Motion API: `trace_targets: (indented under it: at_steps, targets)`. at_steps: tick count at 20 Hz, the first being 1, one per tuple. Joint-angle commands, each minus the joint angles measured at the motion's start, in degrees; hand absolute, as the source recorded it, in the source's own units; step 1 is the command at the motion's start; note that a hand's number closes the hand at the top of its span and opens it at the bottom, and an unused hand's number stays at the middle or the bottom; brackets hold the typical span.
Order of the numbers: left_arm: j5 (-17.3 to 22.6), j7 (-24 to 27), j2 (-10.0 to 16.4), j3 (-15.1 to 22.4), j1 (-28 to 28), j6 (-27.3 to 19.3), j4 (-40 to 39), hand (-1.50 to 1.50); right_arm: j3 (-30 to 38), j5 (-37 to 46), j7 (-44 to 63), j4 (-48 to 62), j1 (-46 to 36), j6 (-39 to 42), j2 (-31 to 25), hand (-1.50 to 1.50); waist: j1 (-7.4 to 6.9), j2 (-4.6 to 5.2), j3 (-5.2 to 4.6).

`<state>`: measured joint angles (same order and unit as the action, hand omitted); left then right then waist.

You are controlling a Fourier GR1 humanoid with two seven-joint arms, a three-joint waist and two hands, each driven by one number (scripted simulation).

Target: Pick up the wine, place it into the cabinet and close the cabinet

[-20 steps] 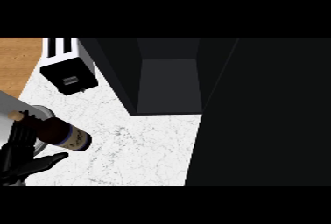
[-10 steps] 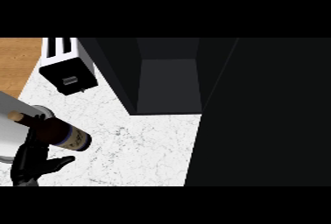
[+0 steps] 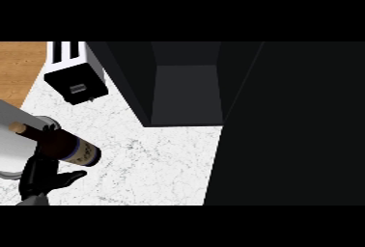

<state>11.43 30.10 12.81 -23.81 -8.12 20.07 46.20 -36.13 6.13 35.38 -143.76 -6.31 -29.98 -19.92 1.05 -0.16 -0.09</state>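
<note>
Swung a grey forearm [image 3: 14,140] in along the left edge, keeping the wine [image 3: 64,144] tilted at lower left, wrapped by the curled left hand [image 3: 43,176], ready to carry toward the open cabinet [image 3: 185,91] at upper centre.

Dark brown wine bottle [image 3: 61,144] with beige label [image 3: 84,153] — white, grey-veined counter [image 3: 157,164], black cabinet [image 3: 185,87].

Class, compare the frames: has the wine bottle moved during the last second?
No. The wine bottle keeps the same spot below the toaster, and its base points toward the lower right, as before.
</note>
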Motion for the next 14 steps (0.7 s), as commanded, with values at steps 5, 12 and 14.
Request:
trace_targets:
  at_steps: [5, 12, 14]
  targets:
    - [2.5, 1.07, 0.88, -1.62, -5.61, 0.21, -5.14, 1.5, -1.34, 4.19, 2.29, -12.71, 6.5, 0.09, -3.95, -1.5, 0.07, -0.03, 0.05]
    - [-0.99, 10.61, -0.11, 0.43, 0.77, -0.17, -4.47, 1.5, -5.09, 8.55, 2.7, -11.28, 4.51, -2.71, -4.16, -1.5, -0.09, -0.26, 0.01]
    - [-1.41, 9.03, -0.69, 0.88, -3.16, -3.92, -3.41, 1.5, -3.83, 6.29, 3.17, -10.93, 2.87, -2.55, -3.32, -1.5, -0.21, -0.11, 0.03]
